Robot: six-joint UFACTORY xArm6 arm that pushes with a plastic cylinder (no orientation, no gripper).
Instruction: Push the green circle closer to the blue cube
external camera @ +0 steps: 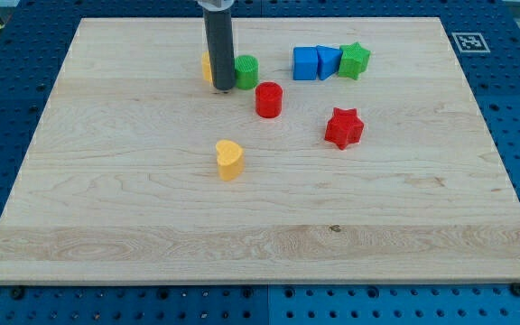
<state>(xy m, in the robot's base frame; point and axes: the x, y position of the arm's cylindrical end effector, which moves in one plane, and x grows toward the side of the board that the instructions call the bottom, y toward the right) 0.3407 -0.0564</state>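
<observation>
My tip (223, 88) rests on the wooden surface (134, 208) at the far side, touching the left side of the green circle (246, 70); there are no jaws, only the rod. A yellow block (207, 65) peeks out behind the rod. The blue cube (305, 63) sits well right, beside a blue wedge (329, 61) and a green star (354, 60).

My tip (223, 88) seemingly touching green circle (246, 70), view's left of blue cube (306, 63)

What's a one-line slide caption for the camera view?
My tip sits at the left edge of the green circle, ready to push it rightward toward the blue cube near the board's top.
</observation>
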